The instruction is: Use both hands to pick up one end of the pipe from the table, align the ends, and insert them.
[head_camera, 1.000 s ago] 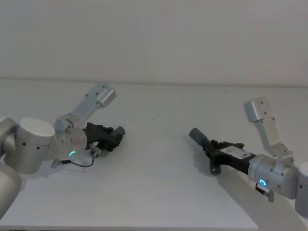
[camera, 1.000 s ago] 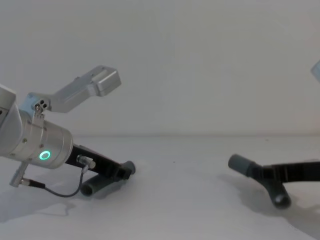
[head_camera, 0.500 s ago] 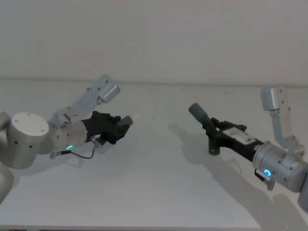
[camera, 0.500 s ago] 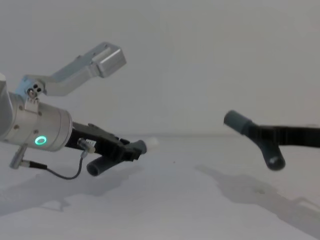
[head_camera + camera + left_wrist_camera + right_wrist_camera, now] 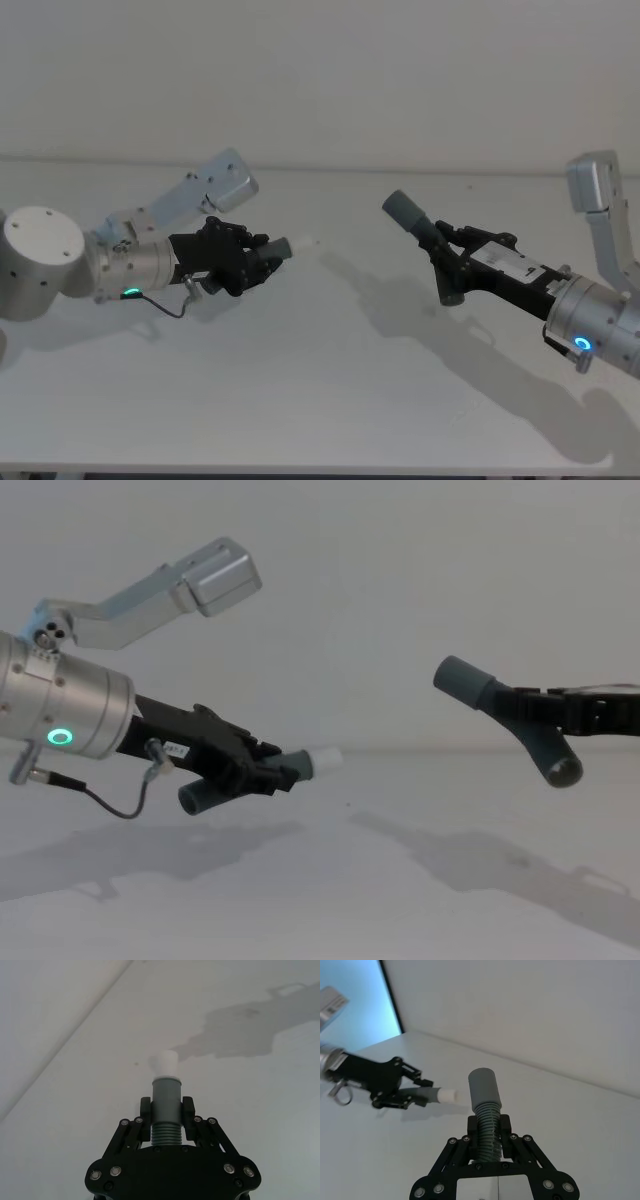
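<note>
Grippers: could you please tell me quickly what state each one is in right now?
Left gripper: shut on the hose piece with the white tip.
Right gripper: shut on the hose piece with the plain cuff.

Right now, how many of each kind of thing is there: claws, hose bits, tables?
Grippers: 2 (left gripper, right gripper)
Hose pieces: 2 (white-tipped hose piece, plain-cuff hose piece)
Table: 1
Total: 5
</note>
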